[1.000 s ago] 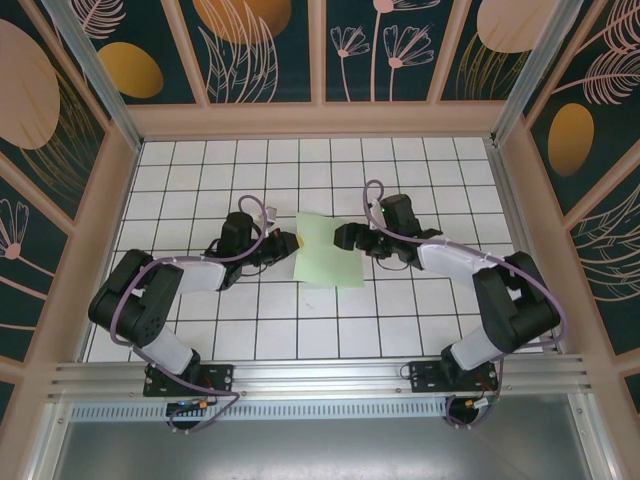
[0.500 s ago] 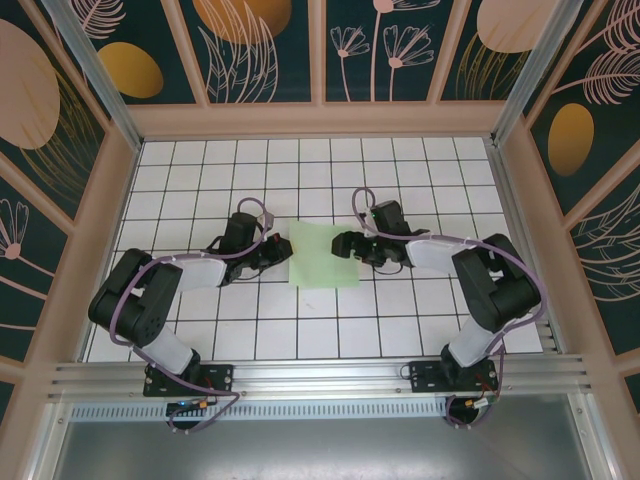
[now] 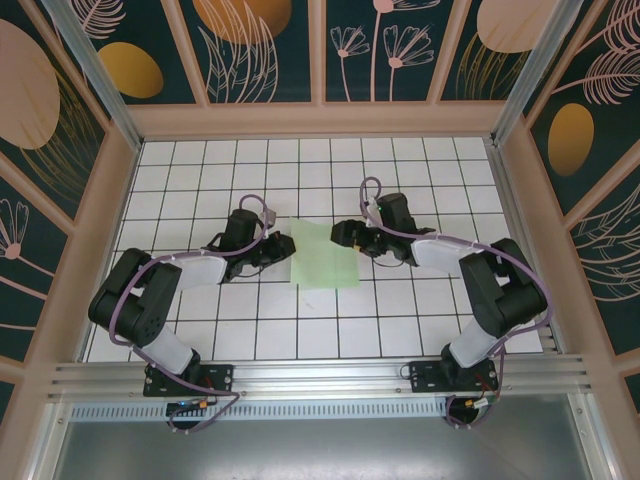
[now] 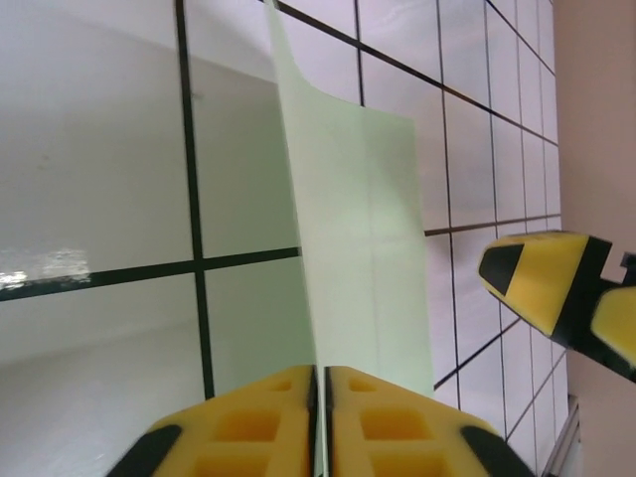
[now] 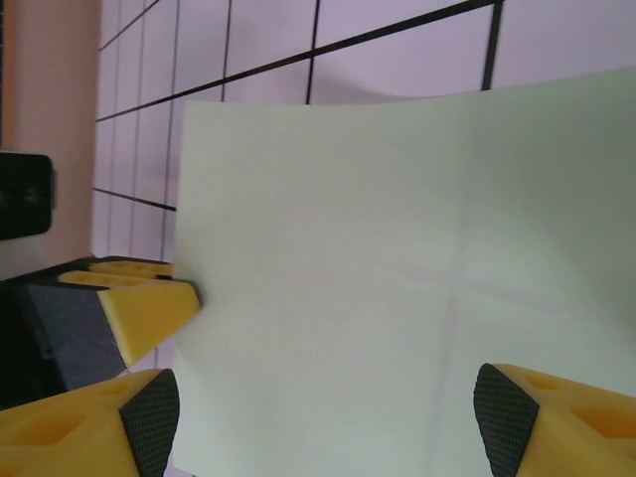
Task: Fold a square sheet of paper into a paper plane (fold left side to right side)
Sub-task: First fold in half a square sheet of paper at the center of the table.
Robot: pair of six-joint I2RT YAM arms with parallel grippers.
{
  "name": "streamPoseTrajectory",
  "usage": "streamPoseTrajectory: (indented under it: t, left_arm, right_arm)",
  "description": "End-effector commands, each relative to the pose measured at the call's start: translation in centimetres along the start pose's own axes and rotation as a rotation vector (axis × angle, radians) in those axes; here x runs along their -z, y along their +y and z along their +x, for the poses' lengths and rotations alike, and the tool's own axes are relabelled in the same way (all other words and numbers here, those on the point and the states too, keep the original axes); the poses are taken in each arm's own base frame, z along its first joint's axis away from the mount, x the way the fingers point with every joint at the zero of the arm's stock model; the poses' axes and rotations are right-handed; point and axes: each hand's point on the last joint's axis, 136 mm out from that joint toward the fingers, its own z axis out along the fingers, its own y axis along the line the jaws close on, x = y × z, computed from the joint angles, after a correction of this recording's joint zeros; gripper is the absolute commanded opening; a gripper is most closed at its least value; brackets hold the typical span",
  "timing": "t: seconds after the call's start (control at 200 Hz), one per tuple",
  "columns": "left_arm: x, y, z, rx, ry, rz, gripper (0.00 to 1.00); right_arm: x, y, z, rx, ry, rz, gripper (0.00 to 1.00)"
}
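The square sheet of paper (image 3: 325, 255) is pale green and lies on the white grid table with faint creases across it. My left gripper (image 3: 284, 246) is shut on its left edge. In the left wrist view the yellow fingers (image 4: 248, 427) are pressed together on the sheet (image 4: 358, 229), and that edge rises off the tiles. My right gripper (image 3: 344, 232) hovers open at the sheet's far right part. In the right wrist view the sheet (image 5: 348, 288) spreads between my two wide-apart fingertips (image 5: 149, 417), with nothing gripped. The left gripper's yellow fingers (image 5: 144, 303) show at the sheet's left edge.
Wooden walls (image 3: 320, 120) ring the tiled table (image 3: 420, 320). Both arm bases (image 3: 190, 375) sit at the near rail. The right gripper's yellow finger (image 4: 542, 283) shows at the right of the left wrist view.
The sheet's raised far-left corner has come lower and the sheet has slid a little left. The right gripper dipped toward the sheet, then drew back slightly toward the far side.
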Motion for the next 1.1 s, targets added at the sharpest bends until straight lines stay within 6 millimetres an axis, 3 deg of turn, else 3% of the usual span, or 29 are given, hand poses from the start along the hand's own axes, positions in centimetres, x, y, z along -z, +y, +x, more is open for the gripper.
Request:
streamPoseTrajectory:
  t: [0.0, 0.44, 0.861, 0.886, 0.991, 1.096]
  left_arm:
    - [0.3, -2.6, -1.1, -0.011, -0.014, 0.099, 0.2]
    - [-0.5, -5.1, -1.0, 0.001, 0.008, 0.222, 0.38]
    - [-1.4, -6.5, -0.7, -0.001, 0.03, 0.281, 0.43]
    - [-2.0, -5.7, -0.3, 0.013, 0.046, 0.265, 0.43]
    - [-2.3, -5.8, -0.1, 0.015, 0.053, 0.272, 0.44]
    - [-2.5, -5.9, -0.1, 0.015, 0.054, 0.275, 0.44]
  right_arm:
    - [-0.3, 0.9, 0.3, -0.036, 0.018, -0.067, 0.81]
    - [-2.2, -3.3, 2.5, -0.121, 0.066, 0.044, 0.8]
    - [0.1, -0.9, 0.0, -0.112, -0.008, -0.097, 0.81]
    - [0.2, -0.6, -0.1, -0.107, -0.012, -0.105, 0.81]
    - [0.7, 0.3, -0.9, -0.094, -0.028, -0.144, 0.82]
    - [0.1, -0.6, -0.6, -0.115, -0.003, -0.106, 0.82]
